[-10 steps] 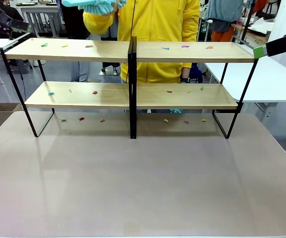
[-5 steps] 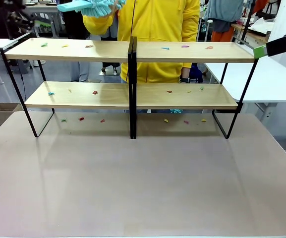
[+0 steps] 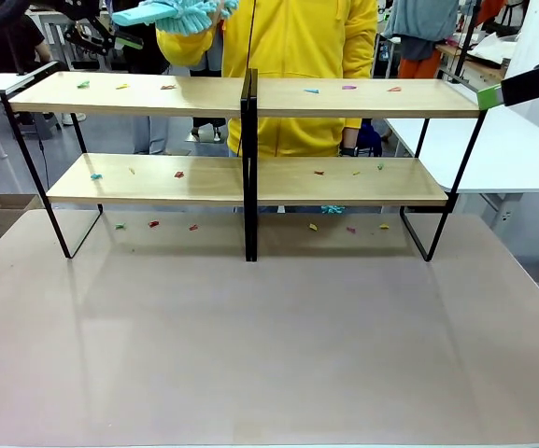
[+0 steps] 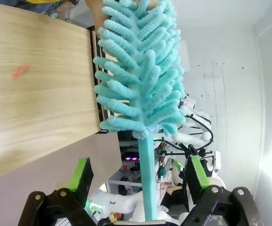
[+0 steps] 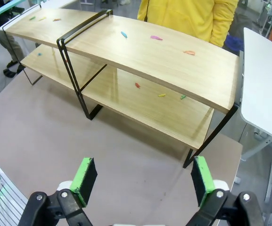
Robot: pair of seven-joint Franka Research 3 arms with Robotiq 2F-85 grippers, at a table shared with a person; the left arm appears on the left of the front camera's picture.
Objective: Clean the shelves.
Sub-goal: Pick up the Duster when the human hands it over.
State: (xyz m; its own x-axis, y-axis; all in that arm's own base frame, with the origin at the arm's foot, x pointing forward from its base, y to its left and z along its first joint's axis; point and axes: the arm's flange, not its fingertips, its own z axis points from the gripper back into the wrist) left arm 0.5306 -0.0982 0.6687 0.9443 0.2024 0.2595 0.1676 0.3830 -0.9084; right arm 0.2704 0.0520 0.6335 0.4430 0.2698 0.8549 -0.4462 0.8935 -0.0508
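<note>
- Standing wide on a smooth grey-brown tabletop (image 3: pixel 269 355), the shelves (image 3: pixel 157 93) are two long pale boards with visible wood grain. They sit on a thin black metal frame with a black upright at the middle.
- Small coloured scraps (image 3: pixel 348 88) dot both boards and the tabletop beneath the lower one.
- Above the shelves' left end, a person (image 3: pixel 297 56) in a yellow top holds a turquoise duster (image 3: pixel 171 11), a fluffy head of soft chenille strands on a slim, smooth handle.
- The left gripper (image 4: pixel 139 176) is spread wide there, and the handle runs between its green pads (image 4: pixel 80 173) without touching them.
- The right gripper (image 5: pixel 143 176) hangs beside the shelves' right end, jaws wide apart and empty.
</note>
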